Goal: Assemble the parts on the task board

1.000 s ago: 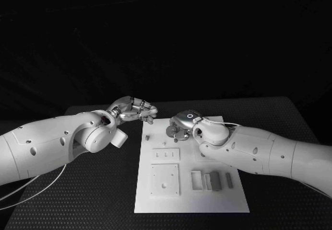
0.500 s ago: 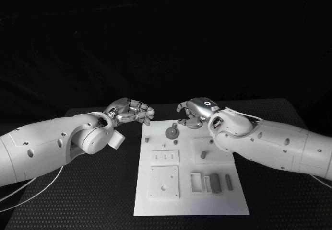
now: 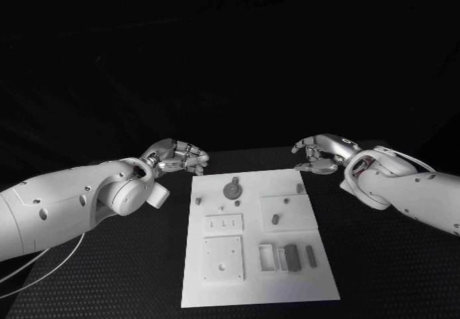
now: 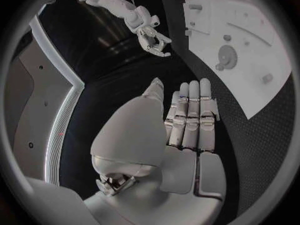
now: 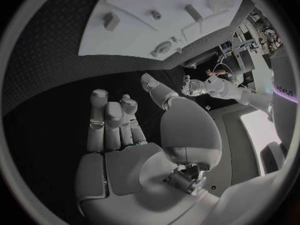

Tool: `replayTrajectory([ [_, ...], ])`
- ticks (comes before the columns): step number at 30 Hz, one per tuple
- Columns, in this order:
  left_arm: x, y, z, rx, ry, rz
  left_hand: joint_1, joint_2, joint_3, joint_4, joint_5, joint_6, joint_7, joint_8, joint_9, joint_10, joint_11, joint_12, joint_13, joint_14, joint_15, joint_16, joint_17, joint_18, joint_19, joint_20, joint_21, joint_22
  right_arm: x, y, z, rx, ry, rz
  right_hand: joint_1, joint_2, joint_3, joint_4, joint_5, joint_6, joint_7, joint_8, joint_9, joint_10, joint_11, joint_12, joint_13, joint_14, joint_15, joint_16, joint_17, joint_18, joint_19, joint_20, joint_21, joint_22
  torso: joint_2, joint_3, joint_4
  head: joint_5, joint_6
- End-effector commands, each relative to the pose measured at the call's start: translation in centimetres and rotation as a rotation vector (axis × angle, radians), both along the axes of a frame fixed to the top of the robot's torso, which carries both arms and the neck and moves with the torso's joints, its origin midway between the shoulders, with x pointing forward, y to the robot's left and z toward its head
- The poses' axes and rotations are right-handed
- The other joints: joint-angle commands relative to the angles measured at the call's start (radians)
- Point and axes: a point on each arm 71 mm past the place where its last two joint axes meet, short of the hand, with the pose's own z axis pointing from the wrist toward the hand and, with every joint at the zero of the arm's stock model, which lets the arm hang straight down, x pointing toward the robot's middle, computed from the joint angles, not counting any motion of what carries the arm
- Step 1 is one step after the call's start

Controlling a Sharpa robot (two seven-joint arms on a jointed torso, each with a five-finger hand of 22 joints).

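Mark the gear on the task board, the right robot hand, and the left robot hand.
gear (image 3: 231, 190), head view, on its round toothed face.
right robot hand (image 3: 321, 153), head view, middle of the hand.
left robot hand (image 3: 178, 157), head view, middle of the hand.

The head view looks down from above and behind the arms onto the black table (image 3: 383, 266), taking in the whole task board (image 3: 258, 266) from a moderate height. The left wrist view sits close behind the left hand (image 4: 187, 120), facing along its fingers toward the board's far end. The right wrist view sits close behind the right hand (image 5: 119, 130), facing the same end from the opposite side. All three share the board's far end with the round geared part (image 3: 232, 190), and each wrist view catches the other hand
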Motion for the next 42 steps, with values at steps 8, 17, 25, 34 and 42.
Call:
replayTrajectory([
  [8,0.2,0.1,0.1,-0.012,-0.011,-0.010,-0.001,0.000,0.006,0.002,0.000,0.009,-0.005,0.001,0.003,0.011,-0.002,-0.001,0.006,0.008,-0.002,-0.005,0.004,0.011,0.003,0.006,-0.004,0.003,0.3,-2.9,-3.3,-0.017,0.096,0.013,0.029,-0.014,-0.003,-0.010,0.001,0.027,0.041,-0.002,-0.004,-0.092,0.032,-0.001,-0.005,-0.020,-0.006,-0.009,-0.001,0.030,-0.018,0.012,-0.008,0.017,-0.011,0.0155,-0.0179,0.002,-0.004],
  [17,0.4,0.1,0.0,-0.010,-0.010,-0.008,0.000,0.000,0.006,0.002,0.000,0.008,-0.005,0.000,0.003,0.010,-0.002,-0.003,0.007,0.007,-0.001,-0.006,0.005,0.010,0.002,0.006,-0.005,0.004,0.6,-2.2,-5.7,-0.027,0.136,0.027,0.035,-0.030,-0.008,0.000,0.002,-0.028,0.040,-0.021,-0.015,-0.107,0.031,-0.004,-0.011,-0.036,-0.007,-0.013,-0.002,0.030,-0.033,0.022,-0.014,0.016,-0.009,0.0144,-0.0174,0.001,-0.009],
  [25,0.4,0.1,0.0,-0.009,-0.007,-0.009,0.000,0.000,0.006,0.003,0.000,0.007,-0.004,0.000,0.003,0.010,-0.001,-0.004,0.007,0.007,-0.001,-0.007,0.005,0.010,0.002,0.007,-0.005,0.004,0.7,-1.8,-6.7,-0.032,0.157,0.029,0.036,-0.025,-0.009,0.004,0.001,-0.022,0.043,-0.014,-0.013,-0.109,0.034,-0.003,-0.011,-0.039,-0.005,-0.013,-0.002,0.030,-0.036,0.024,-0.014,0.017,-0.008,0.0108,-0.0131,-0.001,-0.012],
  [34,0.4,0.1,0.0,-0.008,-0.004,-0.007,0.000,0.001,0.006,0.003,0.000,0.007,-0.003,-0.001,0.004,0.009,-0.001,-0.004,0.008,0.007,-0.001,-0.008,0.006,0.010,0.002,0.007,-0.005,0.004,0.6,-1.4,-7.7,-0.036,0.188,0.038,0.038,-0.015,-0.013,0.007,0.001,-0.010,0.048,-0.002,-0.009,-0.110,0.038,0.002,-0.012,-0.038,-0.001,-0.008,0.000,0.030,-0.035,0.024,-0.011,0.018,-0.007,0.0116,-0.0125,0.002,-0.021],
  [42,0.4,0.2,0.0,-0.007,-0.005,-0.004,0.001,0.001,0.006,0.002,0.000,0.006,-0.003,-0.001,0.004,0.009,-0.001,-0.005,0.008,0.007,-0.001,-0.008,0.006,0.010,0.002,0.007,-0.006,0.004,0.5,-1.3,-8.0,-0.038,0.197,0.042,0.039,-0.008,-0.017,0.007,0.001,0.002,0.051,0.007,-0.006,-0.109,0.041,0.006,-0.012,-0.038,0.002,-0.005,0.000,0.030,-0.035,0.024,-0.009,0.018,-0.007,0.0112,-0.0150,0.005,-0.028],
])
